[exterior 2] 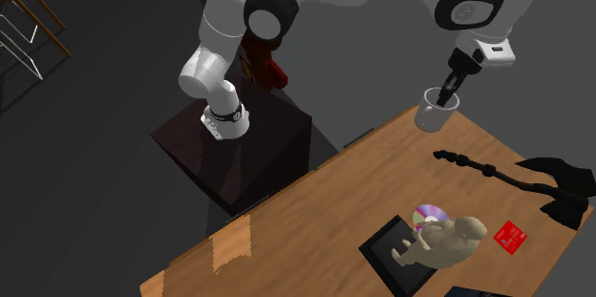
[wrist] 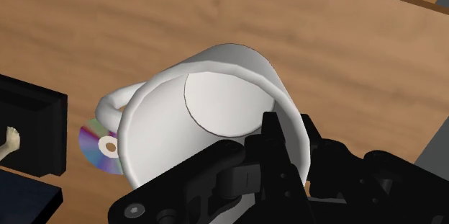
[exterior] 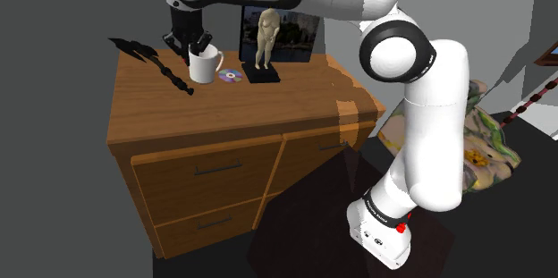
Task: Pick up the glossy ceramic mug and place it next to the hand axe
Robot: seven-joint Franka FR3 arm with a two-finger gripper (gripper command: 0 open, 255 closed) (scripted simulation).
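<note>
I see the glossy white ceramic mug [exterior: 205,66] upright in the air above the brown wooden dresser [exterior: 179,111], mouth up, handle toward the rainbow disc [exterior: 230,76], near the black hand axe [exterior: 161,63]. From straight above, the black gripper [exterior: 198,48] pinches its wall.

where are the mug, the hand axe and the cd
mug [exterior: 204,69]: shoulder view, on its white side wall
hand axe [exterior: 171,73]: shoulder view, midway along its black handle
cd [exterior: 231,76]: shoulder view, on its shiny face
</note>
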